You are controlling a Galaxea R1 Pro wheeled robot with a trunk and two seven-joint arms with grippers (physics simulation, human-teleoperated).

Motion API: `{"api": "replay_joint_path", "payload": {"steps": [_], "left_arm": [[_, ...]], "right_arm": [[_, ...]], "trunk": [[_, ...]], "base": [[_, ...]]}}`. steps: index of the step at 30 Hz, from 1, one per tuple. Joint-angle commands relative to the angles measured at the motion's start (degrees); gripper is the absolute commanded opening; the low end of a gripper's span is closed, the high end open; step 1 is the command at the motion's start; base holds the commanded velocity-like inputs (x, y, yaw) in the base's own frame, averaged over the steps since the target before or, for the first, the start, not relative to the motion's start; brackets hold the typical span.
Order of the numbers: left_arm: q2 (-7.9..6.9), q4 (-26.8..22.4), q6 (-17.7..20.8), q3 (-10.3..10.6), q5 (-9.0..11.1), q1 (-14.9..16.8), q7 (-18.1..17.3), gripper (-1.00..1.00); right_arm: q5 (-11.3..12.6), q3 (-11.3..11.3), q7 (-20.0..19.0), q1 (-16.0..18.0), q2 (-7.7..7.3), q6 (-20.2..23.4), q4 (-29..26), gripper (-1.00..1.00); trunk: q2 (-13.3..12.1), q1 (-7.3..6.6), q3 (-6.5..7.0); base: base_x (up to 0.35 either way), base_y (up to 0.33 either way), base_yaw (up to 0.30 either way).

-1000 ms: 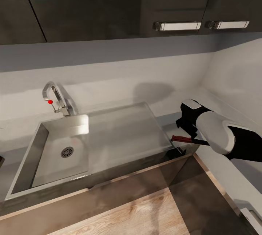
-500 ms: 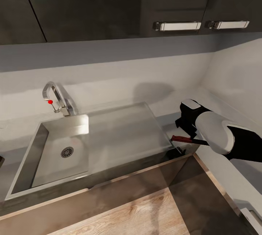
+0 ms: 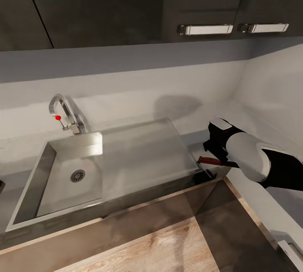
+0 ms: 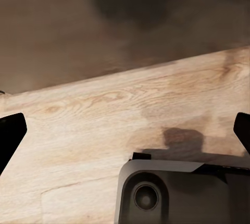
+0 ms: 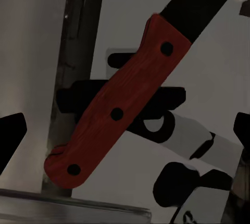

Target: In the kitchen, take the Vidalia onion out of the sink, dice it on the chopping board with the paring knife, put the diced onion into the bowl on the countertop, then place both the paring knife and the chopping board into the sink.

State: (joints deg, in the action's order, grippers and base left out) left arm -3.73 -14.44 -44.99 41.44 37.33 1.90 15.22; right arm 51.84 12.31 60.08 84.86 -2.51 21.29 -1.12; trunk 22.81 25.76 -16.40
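The paring knife (image 5: 117, 107), with a red riveted handle and a dark blade, lies between the fingers of the right pincer (image 5: 125, 130). In the right wrist view both dark fingertips stand at the picture's far edges, wide apart, and neither is seen touching the handle. In the head view the knife (image 3: 212, 161) shows just under the right pincer (image 3: 214, 148), its red handle end pointing toward the sink (image 3: 42, 166); whether it rests on the surface or hangs free I cannot tell.

The knife lies close to the front edge of the surface (image 3: 191, 139), on the narrow grey strip between the sink's drainboard rim and the corner wall. Toward the sink from the pincer the flat drainboard is bare, and beyond it lie the steel basin with its round drain and the chrome tap (image 3: 63, 114) with a red knob.

The left pincer (image 4: 125, 130) has its fingertips spread wide at the edges of its view, nothing between them, over the light wood floor (image 4: 104, 125).

Dark glossy cabinets (image 3: 126, 6) with bright bar handles hang above the pale wall.
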Motion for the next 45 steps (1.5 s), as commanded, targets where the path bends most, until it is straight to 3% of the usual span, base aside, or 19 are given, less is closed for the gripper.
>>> {"api": "replay_joint_path", "payload": {"steps": [1, 14, 45], "left_arm": [[-0.05, -0.1, -0.1, 0.5, 0.1, 0.0, 0.5, 1.00], [-0.05, -0.1, -0.1, 0.5, 0.1, 0.0, 0.5, 1.00], [-0.05, -0.1, -0.1, 0.5, 0.1, 0.0, 0.5, 1.00]], "right_arm": [[-0.4, 0.4, 0.2, -0.1, -0.01, 0.6, -0.1, 1.00], [-0.4, 0.4, 0.2, -0.4, 0.13, 0.6, -0.1, 1.00], [-0.4, 0.3, 0.2, -0.4, 0.47, 0.8, -0.1, 1.00]], "trunk": [[0.1, 0.03, -0.17], [0.1, 0.03, -1.19], [0.1, 0.03, -1.25]], "base": [[0.000, 0.000, 0.000], [0.000, 0.000, 0.000], [0.000, 0.000, 0.000]]}}
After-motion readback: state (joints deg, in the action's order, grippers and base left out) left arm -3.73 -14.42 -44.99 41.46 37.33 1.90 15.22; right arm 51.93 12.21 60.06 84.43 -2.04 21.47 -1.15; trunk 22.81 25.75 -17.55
